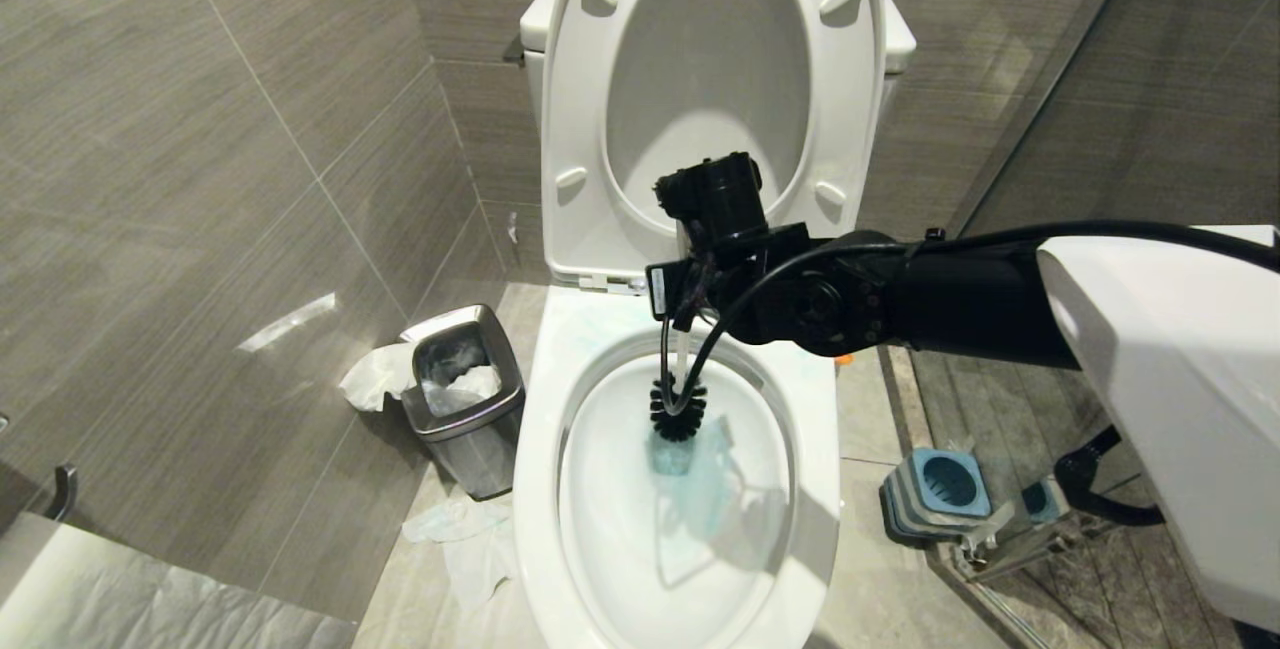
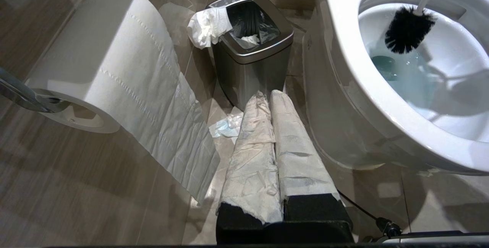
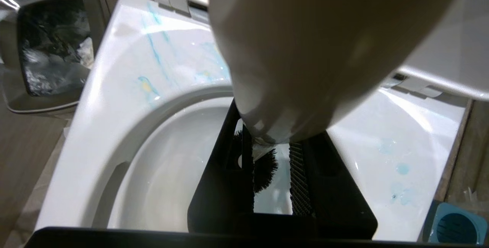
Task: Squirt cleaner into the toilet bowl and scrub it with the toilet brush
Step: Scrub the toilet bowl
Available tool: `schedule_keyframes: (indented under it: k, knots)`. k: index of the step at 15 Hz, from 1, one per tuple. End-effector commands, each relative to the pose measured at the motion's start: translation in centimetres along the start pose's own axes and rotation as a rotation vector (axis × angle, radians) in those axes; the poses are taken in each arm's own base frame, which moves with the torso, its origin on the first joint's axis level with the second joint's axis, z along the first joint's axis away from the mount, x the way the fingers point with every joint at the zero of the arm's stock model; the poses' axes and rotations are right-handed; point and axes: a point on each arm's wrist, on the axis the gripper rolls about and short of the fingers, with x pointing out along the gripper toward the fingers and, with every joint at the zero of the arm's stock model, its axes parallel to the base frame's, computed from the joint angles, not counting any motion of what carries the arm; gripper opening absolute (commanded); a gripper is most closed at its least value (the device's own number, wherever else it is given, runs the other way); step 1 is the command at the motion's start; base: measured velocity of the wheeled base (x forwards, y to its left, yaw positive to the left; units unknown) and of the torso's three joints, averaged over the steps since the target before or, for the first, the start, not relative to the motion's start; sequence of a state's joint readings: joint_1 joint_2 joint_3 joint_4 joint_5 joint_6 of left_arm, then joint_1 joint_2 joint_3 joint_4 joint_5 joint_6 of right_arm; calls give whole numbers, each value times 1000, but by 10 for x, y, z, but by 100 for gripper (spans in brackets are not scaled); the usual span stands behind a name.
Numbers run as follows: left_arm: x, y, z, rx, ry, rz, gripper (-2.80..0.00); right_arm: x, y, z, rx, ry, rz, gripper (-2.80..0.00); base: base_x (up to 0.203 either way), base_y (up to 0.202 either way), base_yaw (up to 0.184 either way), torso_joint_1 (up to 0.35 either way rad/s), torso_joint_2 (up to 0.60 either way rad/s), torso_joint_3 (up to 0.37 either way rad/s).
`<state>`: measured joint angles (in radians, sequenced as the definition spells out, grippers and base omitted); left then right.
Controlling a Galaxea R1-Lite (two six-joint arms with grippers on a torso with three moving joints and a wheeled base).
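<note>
Nearest to us, our left tool hangs low beside the toilet, its two paper-wrapped fingers pressed together and holding nothing. Just beyond it stands a square steel waste bin with crumpled tissue on its rim. Our right tool reaches in from the right over the toilet bowl, its fingers narrowly parted and clamped on the white handle of the toilet brush. The black bristle head hangs inside the bowl, near the back wall, above the water. Pale turquoise cleaner tints the water and streaks the rim. Farther back, seat and lid stand raised.
</note>
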<state>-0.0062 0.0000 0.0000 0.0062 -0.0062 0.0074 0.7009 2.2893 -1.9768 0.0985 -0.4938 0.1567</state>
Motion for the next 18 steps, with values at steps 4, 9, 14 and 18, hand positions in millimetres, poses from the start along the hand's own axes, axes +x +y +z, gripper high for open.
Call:
schedule_keyframes:
  k: [4,9,14,18]
  knots:
    - [0,0,0,0,2,0,-280,17,8,-22,3,45,-26,-280,0,0,0,0,0,0]
    - [0,0,0,0,2,0,-280,36,20,-53,26,96,-72,-280,0,0,0,0,0,0]
    - [0,0,0,0,2,0,-280,31,23,-50,43,81,-90,-280,0,0,0,0,0,0]
    - [0,0,0,0,2,0,-280,-31,27,0,83,-20,-12,-280,0,0,0,0,0,0]
